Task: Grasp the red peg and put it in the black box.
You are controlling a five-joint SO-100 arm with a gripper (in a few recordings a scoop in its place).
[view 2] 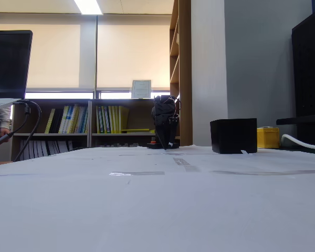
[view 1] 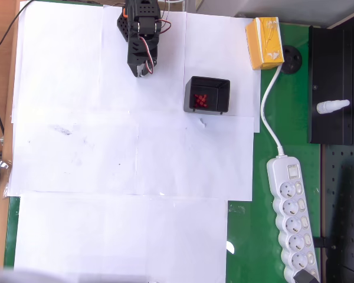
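The black two-finger gripper [view 1: 143, 69] sits folded near its base, finger state undeterminable, while several small dark-red pegs [view 1: 200, 100] lie inside the square thick-walled black box [view 1: 207, 82]; no loose peg is discernible on the white paper [view 1: 106, 147], so locating one precedes any approach.

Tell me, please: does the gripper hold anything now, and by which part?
Nothing can be seen held. The gripper hangs folded near the arm's base, away from the black box; whether its jaws are open cannot be told.
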